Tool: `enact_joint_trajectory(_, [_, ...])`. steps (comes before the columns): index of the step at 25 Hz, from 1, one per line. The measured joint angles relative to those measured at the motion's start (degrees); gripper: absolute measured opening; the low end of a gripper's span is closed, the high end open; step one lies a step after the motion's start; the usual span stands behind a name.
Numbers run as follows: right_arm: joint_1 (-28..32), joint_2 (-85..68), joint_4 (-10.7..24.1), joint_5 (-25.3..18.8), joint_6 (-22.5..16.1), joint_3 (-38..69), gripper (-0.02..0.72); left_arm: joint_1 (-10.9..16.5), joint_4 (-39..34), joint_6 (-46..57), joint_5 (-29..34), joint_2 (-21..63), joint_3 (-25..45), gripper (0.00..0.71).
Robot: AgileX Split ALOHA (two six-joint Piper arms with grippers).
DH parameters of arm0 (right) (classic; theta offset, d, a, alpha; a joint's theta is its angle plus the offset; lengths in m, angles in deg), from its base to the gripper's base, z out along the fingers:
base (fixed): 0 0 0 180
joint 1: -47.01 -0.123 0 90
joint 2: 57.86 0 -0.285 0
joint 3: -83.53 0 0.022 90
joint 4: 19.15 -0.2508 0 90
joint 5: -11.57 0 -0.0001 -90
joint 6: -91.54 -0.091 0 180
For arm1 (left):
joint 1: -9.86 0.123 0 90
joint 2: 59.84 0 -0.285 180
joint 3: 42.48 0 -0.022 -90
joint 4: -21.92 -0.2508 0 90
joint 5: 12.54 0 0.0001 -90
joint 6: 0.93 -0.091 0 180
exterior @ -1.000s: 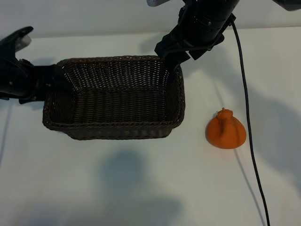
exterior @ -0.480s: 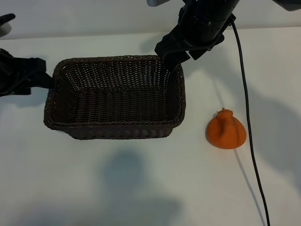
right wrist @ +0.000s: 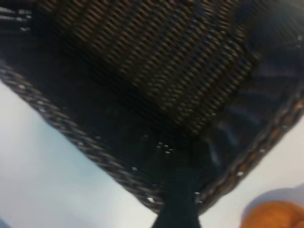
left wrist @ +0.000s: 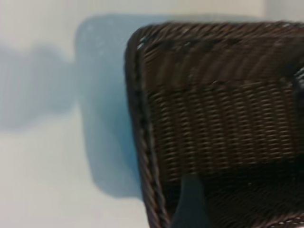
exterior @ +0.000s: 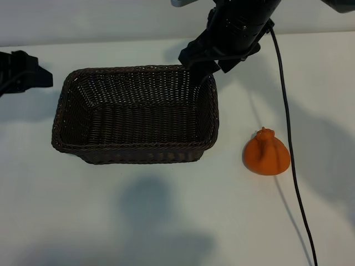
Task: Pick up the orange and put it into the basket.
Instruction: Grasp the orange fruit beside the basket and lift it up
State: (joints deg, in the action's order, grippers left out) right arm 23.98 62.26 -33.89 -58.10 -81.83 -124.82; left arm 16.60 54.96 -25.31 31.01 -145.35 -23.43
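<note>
The dark brown wicker basket (exterior: 133, 149) sits mid-table. The orange (exterior: 266, 155), a small matte lump with a knobby top, lies on the table to its right, untouched. My left gripper (exterior: 39, 77) hangs open off the basket's left end, clear of the rim. In the left wrist view one dark finger (left wrist: 190, 206) shows in front of the basket's rim (left wrist: 135, 118). My right gripper (exterior: 202, 69) stands open at the basket's back right corner. Its wrist view shows one finger (right wrist: 180, 204) over the front right corner's rim (right wrist: 47, 114), with the orange (right wrist: 275, 216) at the picture's edge.
A black cable (exterior: 288, 138) runs from the right arm down across the table, just right of the orange. White tabletop lies in front of the basket and around the orange.
My left gripper has drawn back to the left, off the basket's left end where it stood a second ago. The right arm has barely shifted. The orange has not moved.
</note>
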Motion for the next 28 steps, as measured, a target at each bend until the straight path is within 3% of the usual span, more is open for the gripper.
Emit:
enact_joint_trajectory(9, [0.0, 0.0, -0.9, 1.2, -0.1, 0.0, 0.595, 0.0, 2.7, -2.3, 0.8, 0.9, 0.0, 0.594])
enact_joint_trajectory(13, [0.0, 0.0, -0.9, 1.2, -4.2, 0.0, 0.595, 0.0, 3.5, -2.9, 0.8, 0.8, 0.0, 0.594])
enact_joint_trajectory(16, [0.0, 0.0, 0.1, 1.2, -5.0, 0.0, 0.595, 0.0, 4.4, -3.4, 0.7, -0.4, 0.0, 0.594])
enact_joint_trajectory(20, [0.0, 0.0, 5.0, 0.1, -4.6, 0.0, 0.571, 0.0, 4.5, -3.5, 0.7, -1.2, 0.0, 0.594])
enact_joint_trajectory(26, [0.0, 0.0, 16.2, 0.0, -5.7, 0.0, 0.548, 0.0, 5.6, -3.6, 0.8, -1.2, 0.0, 0.593])
enact_joint_trajectory(28, [0.1, 0.0, 17.3, 0.0, -6.2, 0.0, 0.548, 0.0, 5.7, -3.7, 1.1, -1.2, 0.0, 0.592])
